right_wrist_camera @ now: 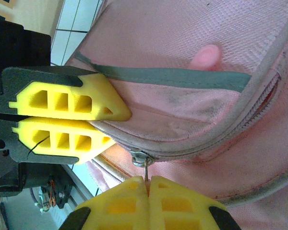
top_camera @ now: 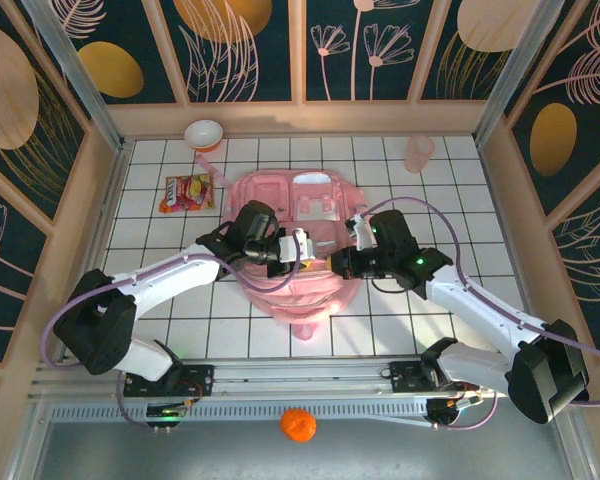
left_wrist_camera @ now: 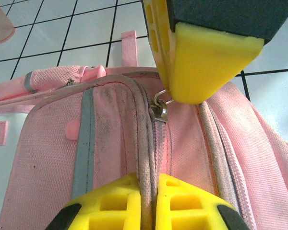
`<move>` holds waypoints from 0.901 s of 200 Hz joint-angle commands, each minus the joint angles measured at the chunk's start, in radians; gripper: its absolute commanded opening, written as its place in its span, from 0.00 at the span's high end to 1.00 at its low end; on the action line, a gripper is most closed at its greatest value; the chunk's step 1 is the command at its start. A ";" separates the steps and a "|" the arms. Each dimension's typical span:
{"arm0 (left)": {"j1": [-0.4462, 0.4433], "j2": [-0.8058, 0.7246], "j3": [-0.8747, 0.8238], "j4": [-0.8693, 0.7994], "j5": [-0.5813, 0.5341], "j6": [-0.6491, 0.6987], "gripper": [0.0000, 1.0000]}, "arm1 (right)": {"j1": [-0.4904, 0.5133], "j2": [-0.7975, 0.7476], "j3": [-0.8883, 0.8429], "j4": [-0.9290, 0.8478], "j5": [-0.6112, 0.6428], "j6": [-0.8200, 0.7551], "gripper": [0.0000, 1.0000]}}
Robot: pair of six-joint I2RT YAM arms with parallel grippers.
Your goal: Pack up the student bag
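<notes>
The student bag (top_camera: 310,200), a large pink backpack, lies flat in the middle of the tiled table. Both grippers meet at its near half. My left gripper (left_wrist_camera: 148,184) is shut on the bag's light piping beside the zipper line, pinching the fabric edge. My right gripper (right_wrist_camera: 147,184) is shut on the thin metal pull of the zipper slider (right_wrist_camera: 140,158). The slider (left_wrist_camera: 158,111) sits just under one right finger (left_wrist_camera: 201,62) in the left wrist view. The left fingers (right_wrist_camera: 81,120) clamp the trim a short way left of the slider. From above, the left gripper (top_camera: 302,248) and right gripper (top_camera: 335,262) nearly touch.
An orange snack packet (top_camera: 187,192) lies left of the bag. A white bowl (top_camera: 203,133) stands at the back left and a translucent pink cup (top_camera: 418,153) at the back right. An orange ball (top_camera: 298,424) rests on the front ledge. Wooden walls ring the table.
</notes>
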 commanded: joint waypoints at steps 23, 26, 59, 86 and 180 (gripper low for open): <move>0.018 -0.022 -0.017 -0.061 0.026 -0.002 0.97 | -0.035 -0.029 -0.019 -0.005 0.052 -0.012 1.00; 0.018 -0.022 -0.015 -0.059 0.029 -0.006 0.94 | -0.035 -0.029 -0.018 -0.006 0.053 -0.012 1.00; 0.018 -0.029 -0.005 -0.014 0.067 -0.080 0.46 | -0.034 -0.029 -0.011 0.014 0.038 -0.011 1.00; 0.018 -0.063 -0.026 0.075 0.059 -0.237 0.29 | -0.034 -0.027 -0.012 0.039 0.033 -0.008 1.00; 0.018 -0.220 -0.156 0.254 -0.142 -0.867 0.23 | 0.013 -0.010 -0.028 0.134 0.112 0.045 1.00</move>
